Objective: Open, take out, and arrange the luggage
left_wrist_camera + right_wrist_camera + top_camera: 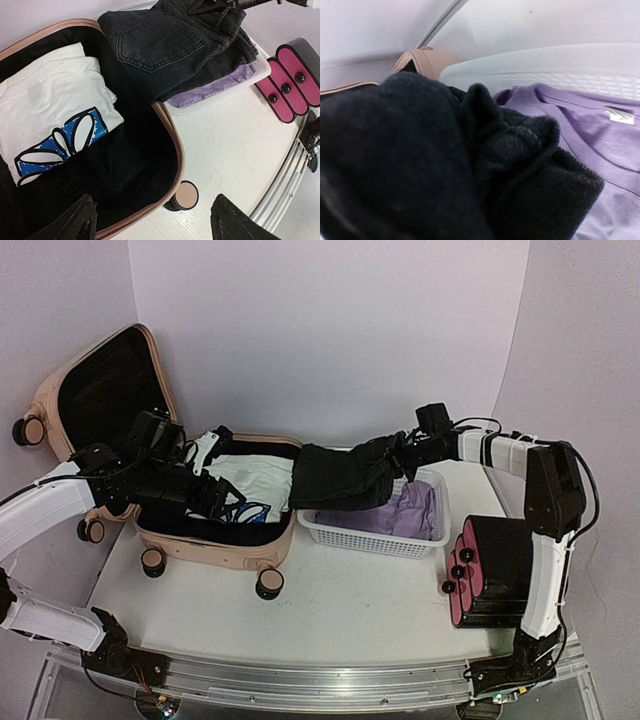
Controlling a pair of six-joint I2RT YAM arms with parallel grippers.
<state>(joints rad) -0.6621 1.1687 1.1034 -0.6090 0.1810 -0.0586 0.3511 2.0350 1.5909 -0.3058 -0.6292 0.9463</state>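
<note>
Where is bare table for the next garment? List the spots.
Free: the table strip in front of the basket, between the luggage and the black-and-pink case. Crowded: the basket, filled by the purple shirt, with the black jeans held above; the luggage holds a white T-shirt.

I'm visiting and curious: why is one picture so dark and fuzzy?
Right wrist view: the black jeans sit close against the lens, dark and out of focus; the purple shirt behind is sharper. Left wrist view: crisp, but wide-angle bends the table edge. Top view: even light, soft shadows.
</note>
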